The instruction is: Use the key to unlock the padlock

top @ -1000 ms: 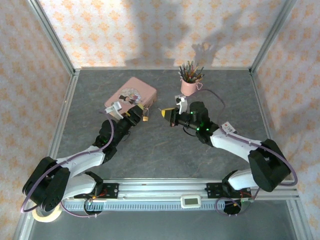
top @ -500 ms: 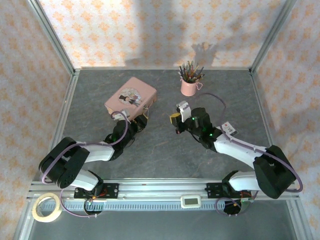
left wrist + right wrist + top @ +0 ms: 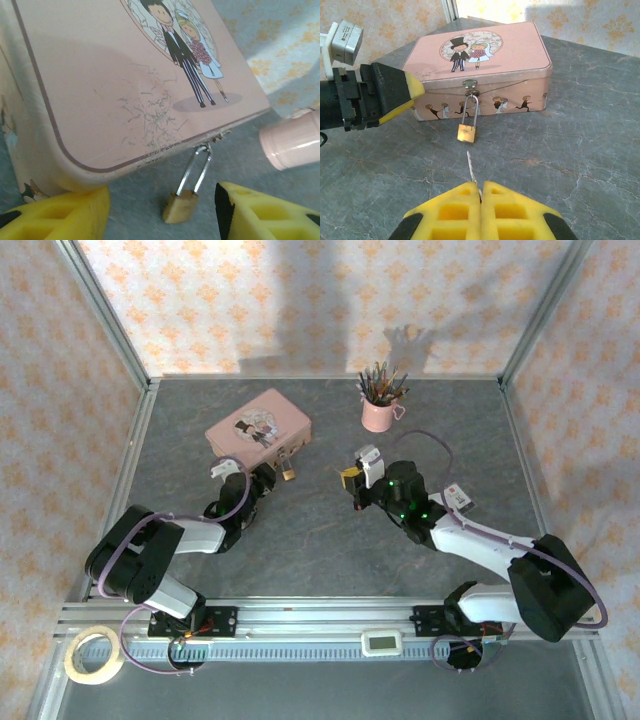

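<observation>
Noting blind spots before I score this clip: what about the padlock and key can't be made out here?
- Padlock: its keyhole is too small to find in the right wrist view. In the left wrist view its underside faces the table.
- Key: a thin sliver shows, and the rest is pinched inside the shut right claw. The teeth are too small to read.
- Top view: the padlock is a speck, so whether it is locked is unreadable.
</observation>
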